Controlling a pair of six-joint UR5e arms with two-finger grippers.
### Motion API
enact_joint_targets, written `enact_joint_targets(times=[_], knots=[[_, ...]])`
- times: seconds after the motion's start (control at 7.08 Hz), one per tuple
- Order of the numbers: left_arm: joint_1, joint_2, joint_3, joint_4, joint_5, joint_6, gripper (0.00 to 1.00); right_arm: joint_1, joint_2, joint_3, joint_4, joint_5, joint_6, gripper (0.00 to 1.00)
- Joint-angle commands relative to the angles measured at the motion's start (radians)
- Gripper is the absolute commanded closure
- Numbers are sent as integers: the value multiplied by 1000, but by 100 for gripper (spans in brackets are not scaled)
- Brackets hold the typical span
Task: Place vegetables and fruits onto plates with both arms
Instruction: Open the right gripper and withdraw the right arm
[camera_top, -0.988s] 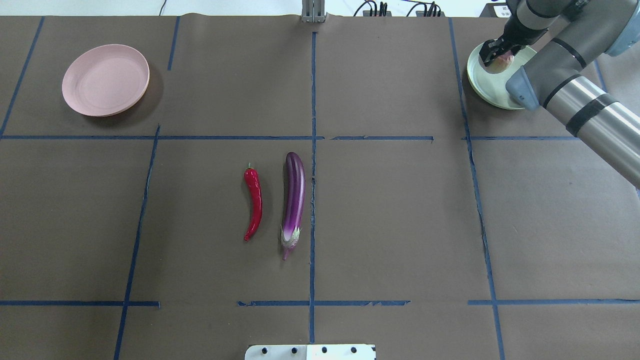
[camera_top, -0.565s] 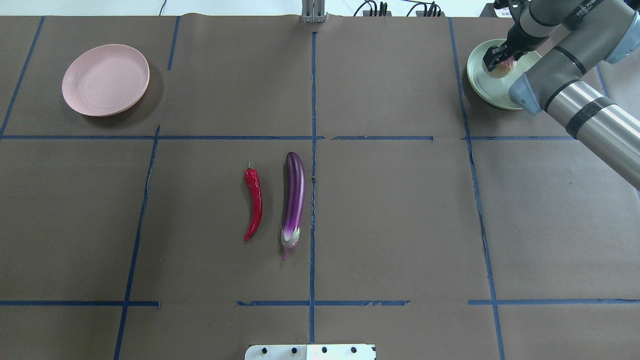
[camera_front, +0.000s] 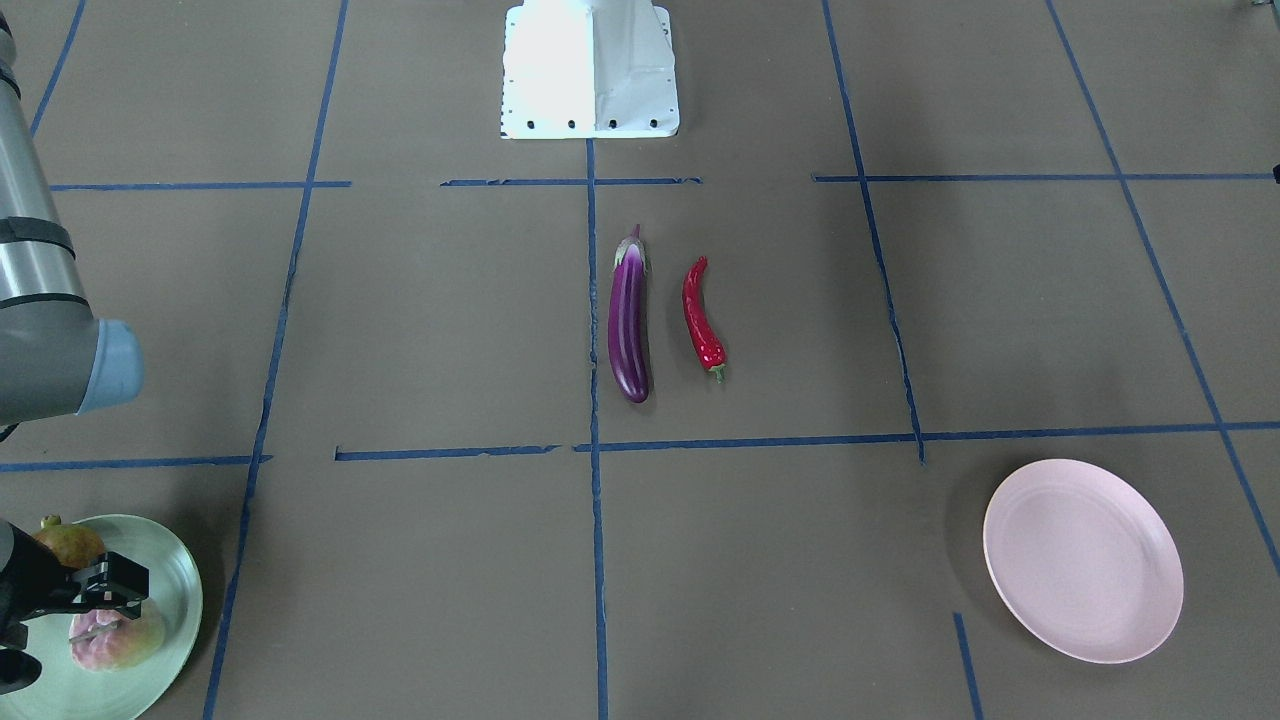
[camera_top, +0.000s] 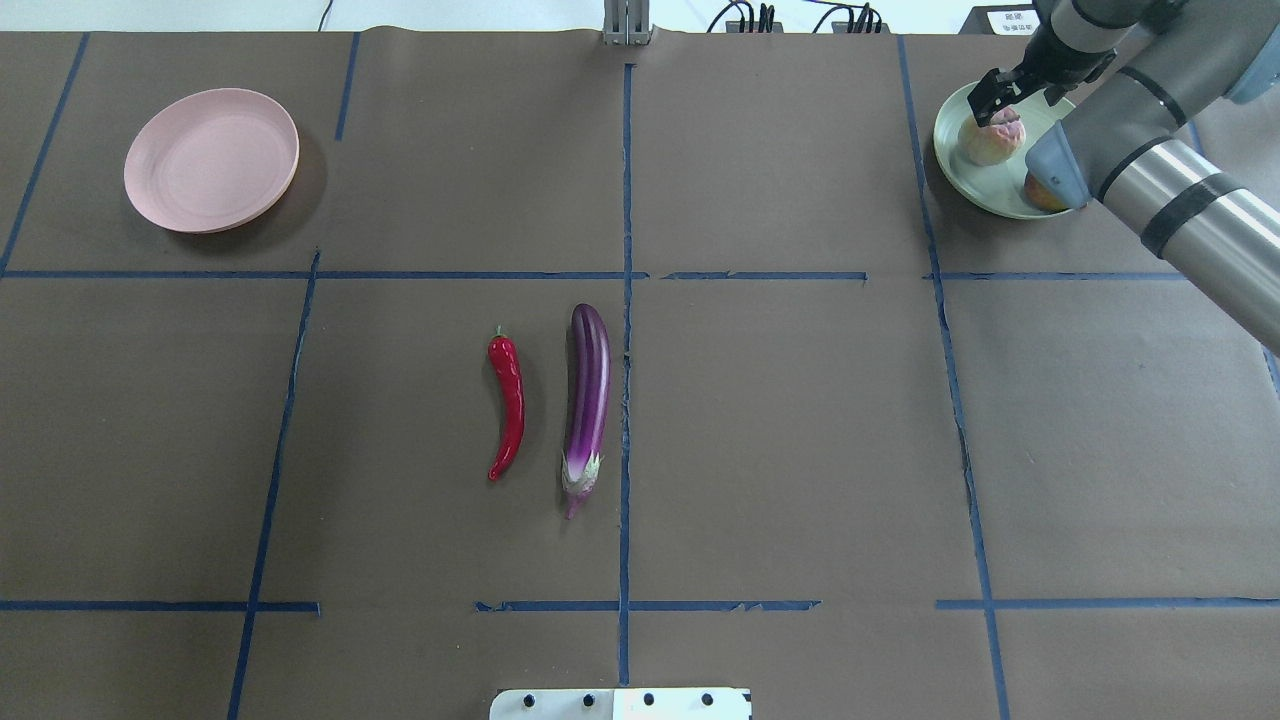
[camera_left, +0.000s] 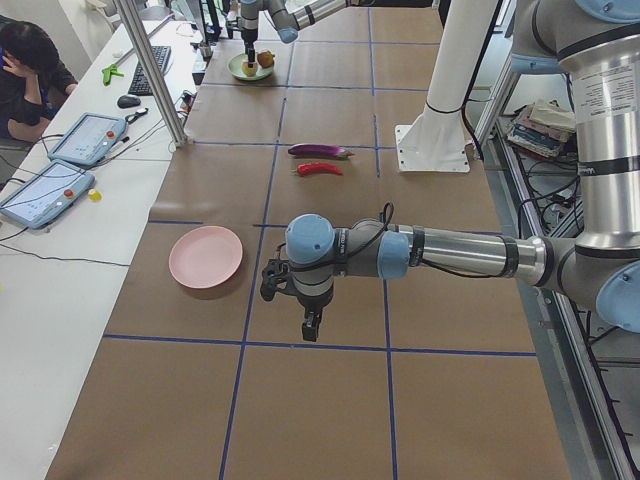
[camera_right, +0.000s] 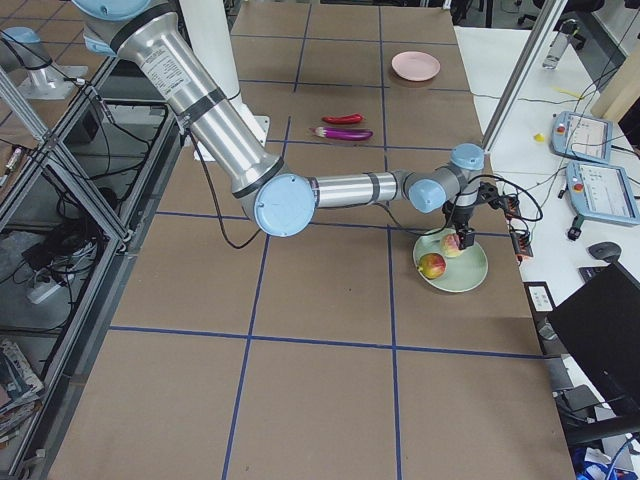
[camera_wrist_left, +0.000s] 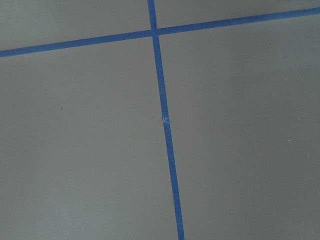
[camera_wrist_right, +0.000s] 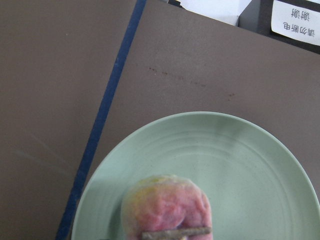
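1. Right gripper (camera_top: 1018, 103): released. The jaws stand apart directly above the peach (camera_top: 990, 140) and nothing is clamped between them. The right wrist view looks at a slant across the plate, with the fruit cut off at the bottom edge of the picture. Judgement: this is the end of a place step, and a vertical lift clears the fruit without nudging it.

2. Peach: rests on the mint green plate (camera_top: 950, 165), at the far right corner of the table, on the half of the plate nearer the far edge. The pomegranate (camera_front: 68, 545) sits on the same plate, on the half nearer the robot, close to the peach but apart from it. Judgement: offsetting the 2 fruits keeps either from rolling against the other or over the shallow rim.

3. Left gripper (camera_left: 309, 328): shown only in the left side view, so I cannot tell whether it is parted or closed. It hangs over bare brown paper near the left edge of the table, and its wrist camera sees only paper and blue tape (camera_wrist_left: 160, 120).

4. Eggplant (camera_top: 587, 400) and chili pepper (camera_top: 508, 405): side by side at the centre of the table, parallel, not touching.

5. Pink plate (camera_top: 211, 160): empty, at the far left corner. Judgement: 2 of 4 items are placed; the vegetables remain, probably for the left arm
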Motion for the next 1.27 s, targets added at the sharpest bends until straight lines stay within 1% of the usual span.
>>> enact_joint_targets(times=[0.0,0.14,0.28,0.42,0.56,0.71,0.85,0.99,1.13], knots=[[13,-49,-6,-10,-1,-10,0,87,-47,147,-196,62,-106,0],[14,-116,5,-50,5,-8,0,139,-88,233,-321,62,-230,0],[14,-143,13,-79,4,-13,0,190,-139,334,-448,62,-306,0],[16,-198,14,-67,-3,-14,0,227,-229,487,-553,66,-334,0],[33,-216,-5,-76,-4,-134,0,245,-383,659,-584,123,-340,0],[83,-255,-15,-78,-25,-277,0,275,-530,767,-578,193,-340,0],[152,-323,-16,-68,-61,-418,0,298,-647,842,-578,216,-340,0],[259,-359,-47,-78,-40,-492,0,315,-729,873,-577,215,-333,0],[386,-416,-68,-70,-29,-604,0,325,-780,884,-574,215,-334,0]])
